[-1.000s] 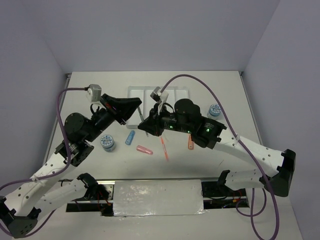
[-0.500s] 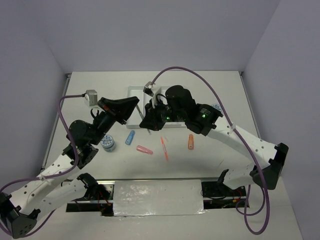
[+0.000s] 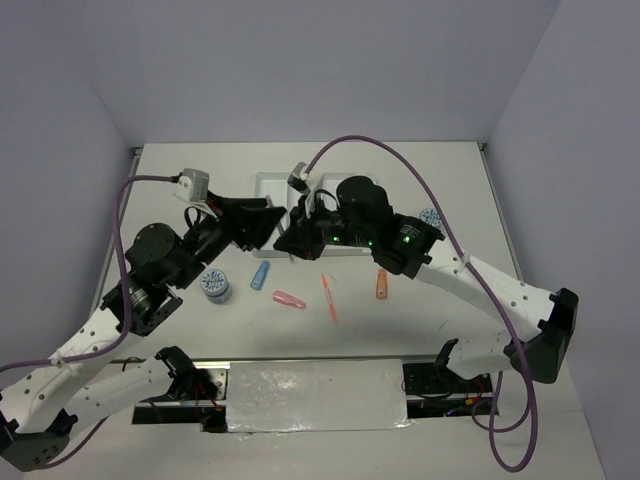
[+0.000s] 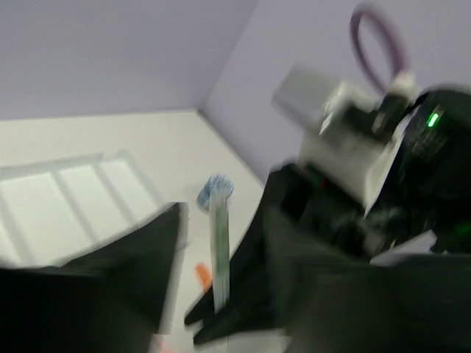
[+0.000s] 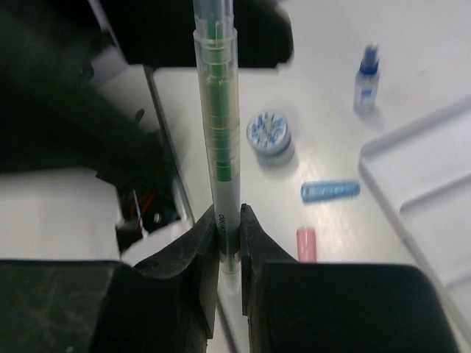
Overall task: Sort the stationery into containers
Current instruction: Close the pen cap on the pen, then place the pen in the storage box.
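Top view high, looking down; wrist views close, oblique; all share tray (image 3: pixel 272 186).

The white surface (image 3: pixel 430 170) carries a shallow white tray (image 3: pixel 266 186) toward its far side. Nearer to me lie a blue stick (image 3: pixel 260 275), a pink stick (image 3: pixel 289 299), a thin orange pen (image 3: pixel 329 297) and an orange stick (image 3: pixel 381 285), none touching. The left disc (image 3: pixel 214 285) sits beside the blue stick, and the right disc (image 3: pixel 430 217) sits just off the tray's right end.

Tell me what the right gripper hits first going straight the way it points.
Probably the left gripper: the green pen held by the right gripper points between its open fingers; depth is unclear.
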Available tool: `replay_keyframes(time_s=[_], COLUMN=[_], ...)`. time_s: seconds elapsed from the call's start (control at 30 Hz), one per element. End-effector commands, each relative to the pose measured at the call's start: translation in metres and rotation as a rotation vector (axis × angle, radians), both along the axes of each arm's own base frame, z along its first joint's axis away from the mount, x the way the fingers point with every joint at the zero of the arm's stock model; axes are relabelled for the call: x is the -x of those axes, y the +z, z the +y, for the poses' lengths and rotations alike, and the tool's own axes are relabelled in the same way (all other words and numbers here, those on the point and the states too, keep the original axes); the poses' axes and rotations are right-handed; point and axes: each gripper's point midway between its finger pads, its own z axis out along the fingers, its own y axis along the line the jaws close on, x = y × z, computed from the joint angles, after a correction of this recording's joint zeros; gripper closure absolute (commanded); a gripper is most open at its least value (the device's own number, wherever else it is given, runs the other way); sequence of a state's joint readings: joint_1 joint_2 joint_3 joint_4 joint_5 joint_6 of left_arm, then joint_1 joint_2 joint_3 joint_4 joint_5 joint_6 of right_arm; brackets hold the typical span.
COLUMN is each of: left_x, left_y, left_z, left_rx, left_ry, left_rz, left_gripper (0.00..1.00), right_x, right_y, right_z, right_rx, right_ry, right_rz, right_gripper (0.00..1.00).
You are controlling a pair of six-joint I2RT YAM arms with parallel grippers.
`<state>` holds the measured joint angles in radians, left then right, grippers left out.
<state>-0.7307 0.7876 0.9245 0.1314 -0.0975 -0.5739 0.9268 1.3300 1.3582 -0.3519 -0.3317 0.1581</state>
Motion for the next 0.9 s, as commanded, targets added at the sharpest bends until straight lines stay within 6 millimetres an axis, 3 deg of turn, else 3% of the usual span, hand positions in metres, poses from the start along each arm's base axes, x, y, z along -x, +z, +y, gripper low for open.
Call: replay_keyframes(time_s=[0.0, 0.03, 0.07, 0.1, 0.13, 0.17, 0.23, 0.33, 0.43, 0.47, 0.5, 0.57, 0.6, 0.63, 0.73, 0.77, 0.83, 0.87], left_x=[0.023, 0.018, 0.015, 0.013, 0.015, 0.016, 0.02, 0.029, 0.029, 0.03, 0.031, 0.033, 0.037, 0.041, 0.049, 0.054, 0.057, 0.057], left_y=[-0.055, -0.03, -0.016, -0.001, 0.031, 0.046, 0.079, 0.099, 0.069, 0.047, 0.034, -0.005, -0.023, -0.043, -0.078, -0.081, -0.09, -0.093], left_z=[0.001, 0.015, 0.021, 0.028, 0.041, 0.046, 0.068, 0.087, 0.094, 0.099, 0.102, 0.112, 0.118, 0.124, 0.131, 0.135, 0.139, 0.14], left_rx=[-0.214, -0.171, -0.148, -0.122, -0.06, -0.031, 0.053, 0.077, -0.065, -0.137, -0.181, -0.281, -0.334, -0.376, -0.468, -0.471, -0.496, -0.5], left_ry=[-0.053, 0.026, 0.064, 0.096, 0.141, 0.16, 0.232, 0.274, 0.305, 0.322, 0.333, 0.366, 0.376, 0.381, 0.372, 0.363, 0.363, 0.364], left_rz=[0.198, 0.179, 0.172, 0.167, 0.143, 0.13, 0.117, 0.107, 0.16, 0.205, 0.227, 0.281, 0.313, 0.335, 0.367, 0.357, 0.345, 0.341], left_gripper=[0.19, 0.05, 0.01, 0.01, 0.01, 0.01, 0.01, 0.01, 0.01, 0.01, 0.01, 0.01, 0.01, 0.01, 0.01, 0.01, 0.01, 0.01], right_x=[-0.018, -0.017, -0.017, -0.016, -0.018, -0.022, -0.034, -0.08, -0.138, -0.146, -0.169, -0.185, -0.197, -0.202, -0.217, -0.224, -0.232, -0.239], right_y=[0.072, 0.065, 0.054, 0.028, 0.015, -0.007, -0.032, -0.074, -0.111, -0.113, -0.134, -0.142, -0.16, -0.167, -0.188, -0.189, -0.209, -0.205], right_z=[-0.002, -0.002, -0.002, -0.002, -0.003, -0.006, -0.01, -0.045, -0.107, -0.123, -0.154, -0.18, -0.202, -0.21, -0.23, -0.231, -0.231, -0.229], right_rx=[-0.267, -0.272, -0.267, -0.231, -0.213, -0.179, -0.123, -0.009, 0.163, 0.235, 0.321, 0.392, 0.442, 0.462, 0.524, 0.522, 0.556, 0.554], right_ry=[-0.079, -0.082, -0.084, -0.089, -0.101, -0.131, -0.184, -0.398, -0.681, -0.741, -0.867, -0.946, -1.008, -1.029, -1.073, -1.076, -1.049, -1.045], right_rz=[-0.222, -0.212, -0.191, -0.156, -0.137, -0.108, -0.072, 0.021, 0.102, 0.129, 0.155, 0.195, 0.24, 0.26, 0.305, 0.312, 0.353, 0.351], right_gripper=[1.0, 1.0, 1.0, 1.0, 1.0, 1.0, 1.0, 1.0, 1.0, 1.0, 1.0, 1.0, 1.0, 1.0, 1.0, 0.99, 0.97, 0.96])
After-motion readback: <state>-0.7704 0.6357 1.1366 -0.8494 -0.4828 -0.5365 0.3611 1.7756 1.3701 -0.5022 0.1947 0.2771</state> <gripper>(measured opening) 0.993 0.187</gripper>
